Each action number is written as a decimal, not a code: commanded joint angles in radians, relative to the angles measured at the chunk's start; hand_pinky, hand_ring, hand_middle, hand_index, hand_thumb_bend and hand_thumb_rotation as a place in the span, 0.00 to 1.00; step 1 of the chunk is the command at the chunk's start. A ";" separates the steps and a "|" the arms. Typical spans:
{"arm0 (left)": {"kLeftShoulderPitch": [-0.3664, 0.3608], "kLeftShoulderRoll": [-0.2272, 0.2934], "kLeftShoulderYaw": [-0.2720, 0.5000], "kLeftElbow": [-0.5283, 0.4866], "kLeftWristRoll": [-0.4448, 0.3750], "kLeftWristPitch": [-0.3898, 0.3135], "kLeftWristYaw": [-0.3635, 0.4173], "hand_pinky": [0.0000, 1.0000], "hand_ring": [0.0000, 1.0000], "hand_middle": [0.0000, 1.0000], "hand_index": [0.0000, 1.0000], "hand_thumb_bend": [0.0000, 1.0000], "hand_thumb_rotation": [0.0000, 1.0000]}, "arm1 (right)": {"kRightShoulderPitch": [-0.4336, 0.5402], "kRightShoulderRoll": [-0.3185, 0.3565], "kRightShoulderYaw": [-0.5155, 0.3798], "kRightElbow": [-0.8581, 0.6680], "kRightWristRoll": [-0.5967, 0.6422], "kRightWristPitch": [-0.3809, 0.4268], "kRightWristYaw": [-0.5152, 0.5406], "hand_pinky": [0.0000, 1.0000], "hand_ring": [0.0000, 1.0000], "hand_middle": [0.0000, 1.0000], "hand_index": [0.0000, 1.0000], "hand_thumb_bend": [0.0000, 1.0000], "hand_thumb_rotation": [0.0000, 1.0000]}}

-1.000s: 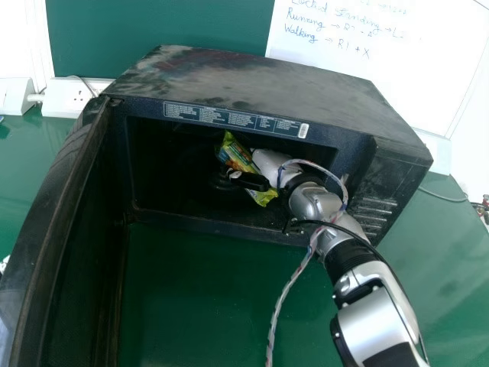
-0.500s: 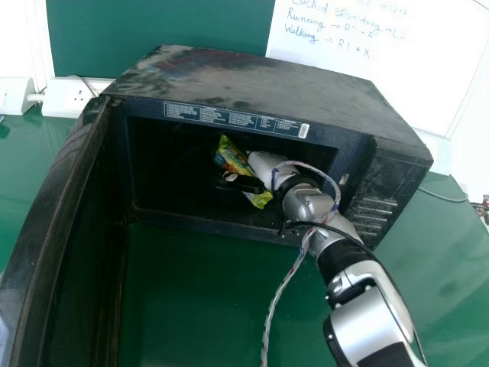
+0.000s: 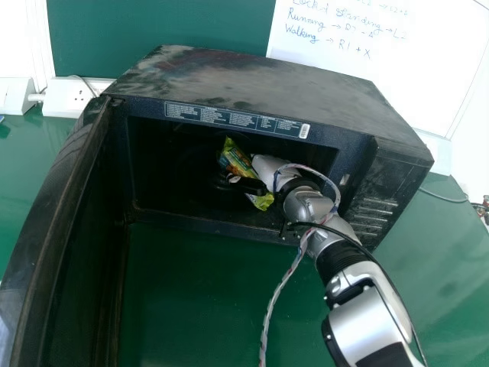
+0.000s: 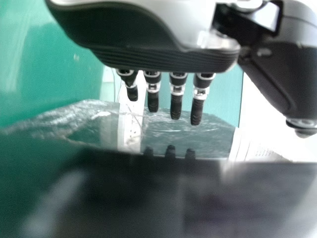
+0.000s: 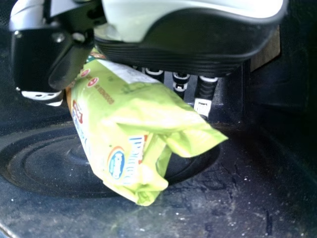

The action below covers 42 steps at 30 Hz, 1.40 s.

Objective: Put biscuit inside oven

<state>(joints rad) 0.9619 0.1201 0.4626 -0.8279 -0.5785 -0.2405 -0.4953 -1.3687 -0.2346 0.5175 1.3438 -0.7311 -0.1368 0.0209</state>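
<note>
Clasping one crinkled lime-green packet (image 5: pixel 109 114), the right hand (image 3: pixel 269 170) has one oven (image 3: pixel 260 76) around it, one turntable (image 5: pixel 44 163) beneath; the left hand (image 4: pixel 148 54) extends straight fingers in its wrist view.

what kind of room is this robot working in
Probably a robotics lab or workshop: the whiteboard carries handwritten notes about running and walking, a power socket strip stands at the back of the green table, and an oven sits there with its door open.
</note>
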 commanded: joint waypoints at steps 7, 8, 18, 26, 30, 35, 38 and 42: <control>0.020 0.000 0.015 -0.018 0.078 -0.039 0.017 0.83 0.85 0.85 0.89 0.87 1.00 | -0.020 -0.007 -0.011 -0.002 0.015 -0.010 -0.010 0.84 0.94 0.96 0.92 0.72 0.62; 0.022 0.000 0.013 -0.018 0.079 -0.041 0.017 0.81 0.82 0.83 0.89 0.87 1.00 | -0.020 -0.008 -0.010 -0.003 0.015 -0.009 -0.011 0.87 0.96 0.97 0.93 0.72 0.63; 0.031 -0.001 0.002 -0.007 0.054 -0.058 -0.003 0.84 0.73 0.78 0.89 0.89 1.00 | -0.005 -0.015 -0.022 -0.007 0.033 0.001 -0.011 1.00 1.00 1.00 1.00 0.76 0.81; 0.027 0.005 0.001 0.015 0.052 -0.069 -0.018 0.87 0.81 0.86 0.92 0.85 1.00 | 0.005 -0.040 -0.029 -0.021 0.038 -0.021 -0.018 1.00 1.00 1.00 1.00 0.83 0.82; 0.033 0.004 -0.001 0.005 0.053 -0.059 -0.010 0.83 0.81 0.84 0.91 0.84 1.00 | 0.012 -0.065 -0.034 -0.039 0.045 -0.049 -0.036 1.00 1.00 1.00 1.00 0.82 0.81; 0.032 0.006 -0.005 0.000 0.052 -0.055 -0.006 0.87 0.83 0.88 0.91 0.80 1.00 | 0.023 -0.100 -0.046 -0.072 0.056 -0.086 -0.049 1.00 1.00 1.00 1.00 0.80 0.80; 0.034 0.005 -0.007 -0.007 0.055 -0.055 -0.003 0.81 0.81 0.86 0.89 0.77 1.00 | 0.049 -0.131 -0.072 -0.115 0.083 -0.135 -0.060 1.00 1.00 1.00 1.00 0.81 0.81; 0.030 0.000 -0.008 0.004 0.064 -0.072 -0.007 0.82 0.83 0.86 0.90 0.75 1.00 | 0.095 -0.186 -0.084 -0.195 0.091 -0.182 -0.055 1.00 1.00 1.00 1.00 0.78 0.82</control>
<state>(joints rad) 0.9784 0.1217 0.4579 -0.8223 -0.5205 -0.3017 -0.5009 -1.3088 -0.3848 0.4462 1.1709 -0.6506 -0.3119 -0.0289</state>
